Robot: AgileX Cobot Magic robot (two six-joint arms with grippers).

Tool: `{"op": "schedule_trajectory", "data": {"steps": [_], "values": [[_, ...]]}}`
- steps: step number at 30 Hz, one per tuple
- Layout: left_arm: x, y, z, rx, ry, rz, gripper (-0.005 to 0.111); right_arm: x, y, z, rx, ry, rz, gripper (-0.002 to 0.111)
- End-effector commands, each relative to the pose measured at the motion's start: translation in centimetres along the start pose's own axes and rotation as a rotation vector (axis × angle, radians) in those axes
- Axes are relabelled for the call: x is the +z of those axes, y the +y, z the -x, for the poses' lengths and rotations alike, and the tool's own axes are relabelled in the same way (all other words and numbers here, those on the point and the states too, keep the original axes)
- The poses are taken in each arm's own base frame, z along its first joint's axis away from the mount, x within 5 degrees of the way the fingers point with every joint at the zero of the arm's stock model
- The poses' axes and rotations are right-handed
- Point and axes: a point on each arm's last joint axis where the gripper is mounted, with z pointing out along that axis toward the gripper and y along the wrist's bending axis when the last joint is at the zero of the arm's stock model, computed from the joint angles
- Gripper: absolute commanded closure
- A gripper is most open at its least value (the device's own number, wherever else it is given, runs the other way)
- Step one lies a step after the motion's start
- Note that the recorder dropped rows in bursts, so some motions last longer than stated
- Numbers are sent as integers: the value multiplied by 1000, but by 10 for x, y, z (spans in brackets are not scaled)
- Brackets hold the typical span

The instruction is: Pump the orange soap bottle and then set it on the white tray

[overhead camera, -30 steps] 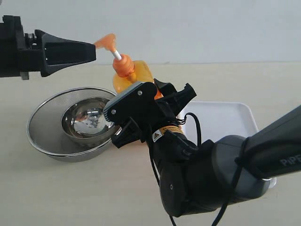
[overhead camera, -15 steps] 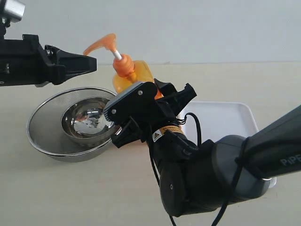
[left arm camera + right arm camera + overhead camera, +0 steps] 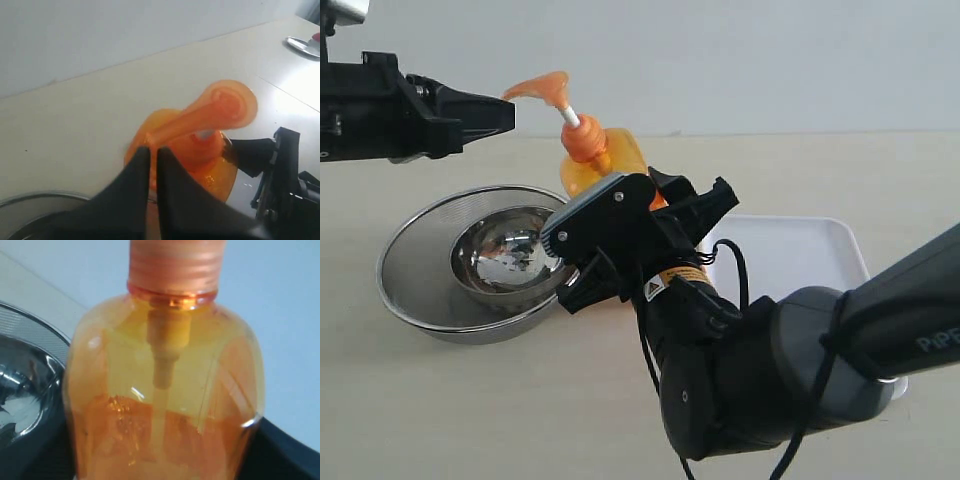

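— Orange soap bottle [image 3: 590,160], whereabouts?
— Leans between steel bowl [image 3: 430,290] and white tray [image 3: 800,250], clamped at the body by the right gripper [image 3: 640,195].
— And the left gripper [image 3: 505,112]?
— Hovers pinched closed, empty, tips just beside the pump spout.

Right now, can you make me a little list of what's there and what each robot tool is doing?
bottle: orange soap bottle, tilted, base hidden behind the right arm
pump: pump head is up, white stem showing
left tool: shut, tip just below the spout's end; cannot tell if they touch
right tool: shut around the bottle's body
white tray: beside the bottle, which is not on it
steel bowl: on the bottle's other side
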Motion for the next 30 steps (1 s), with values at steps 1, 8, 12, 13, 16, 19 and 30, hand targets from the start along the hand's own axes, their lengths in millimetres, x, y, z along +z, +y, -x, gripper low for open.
{"op": "schedule_trajectory", "data": {"steps": [1,8,12,13,16,19,30], "values": [[1,0,4,-18,-14,0,102,0,1,0,8,15,12,97],[-9,-9,-4,8,118,-6,102,0,0,0,9,13,7,97],[-28,-12,16,23,11,134,102,0,0,0,9,13,7,97],[-32,-13,21,38,-18,166,102,0,0,0,9,13,7,97],[-41,-12,33,119,-90,256,102,0,1,0,8,12,9,97],[-34,-7,29,137,-66,246,102,0,1,0,8,12,9,97],[-2,5,40,75,-90,65,102,0,1,-1,8,18,15,97]]}}
